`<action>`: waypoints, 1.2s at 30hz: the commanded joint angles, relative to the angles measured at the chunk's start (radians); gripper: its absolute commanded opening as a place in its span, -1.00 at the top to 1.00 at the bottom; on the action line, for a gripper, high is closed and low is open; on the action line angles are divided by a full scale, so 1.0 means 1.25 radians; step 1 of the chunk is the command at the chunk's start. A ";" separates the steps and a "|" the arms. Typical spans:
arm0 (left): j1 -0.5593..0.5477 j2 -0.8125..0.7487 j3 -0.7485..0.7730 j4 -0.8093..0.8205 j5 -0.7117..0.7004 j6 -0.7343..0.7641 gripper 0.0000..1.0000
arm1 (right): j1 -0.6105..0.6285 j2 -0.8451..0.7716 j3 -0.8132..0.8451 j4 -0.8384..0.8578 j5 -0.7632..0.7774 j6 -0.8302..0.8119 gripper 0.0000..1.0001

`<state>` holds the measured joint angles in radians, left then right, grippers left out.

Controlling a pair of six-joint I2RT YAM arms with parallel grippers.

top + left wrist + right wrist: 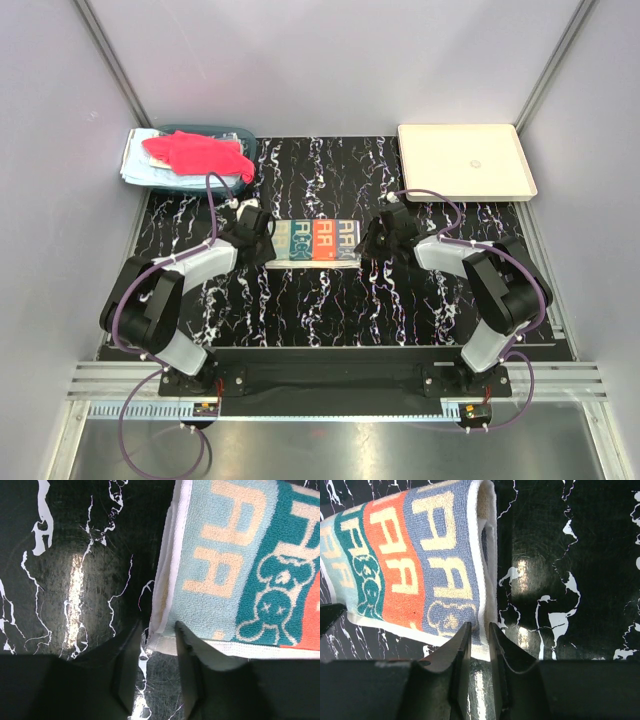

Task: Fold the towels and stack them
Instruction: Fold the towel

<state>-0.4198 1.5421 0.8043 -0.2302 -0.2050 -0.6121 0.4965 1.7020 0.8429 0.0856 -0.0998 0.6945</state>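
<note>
Black, white-veined marble-look tabletop [330, 300] between plain pale grey walls [300, 60], soft glare patches on its glossy surface

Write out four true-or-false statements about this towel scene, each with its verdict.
1. The red-pink towel lies over the teal basket at the far left. True.
2. A folded towel sits on the cream tray. False: the tray holds nothing.
3. The striped towel lies folded on the table between the left gripper and the right gripper. True.
4. The right gripper hovers over the tray. False: it is at the striped towel's right end, its fingers either side of the hem.
</note>
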 commanded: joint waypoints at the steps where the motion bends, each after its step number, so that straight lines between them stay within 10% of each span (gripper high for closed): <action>1: 0.000 0.002 -0.003 0.038 0.008 -0.005 0.30 | 0.009 0.004 0.001 0.024 -0.013 0.011 0.46; 17: 0.000 -0.027 0.024 0.022 0.008 0.018 0.99 | 0.008 -0.012 0.020 0.001 -0.010 0.010 0.94; 36: -0.002 -0.151 0.020 -0.031 0.008 0.022 1.00 | 0.010 -0.120 0.011 -0.045 0.000 0.006 0.98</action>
<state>-0.4198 1.3968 0.8154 -0.2699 -0.1982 -0.5938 0.4965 1.6032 0.8433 0.0410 -0.0990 0.7048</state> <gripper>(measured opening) 0.012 0.022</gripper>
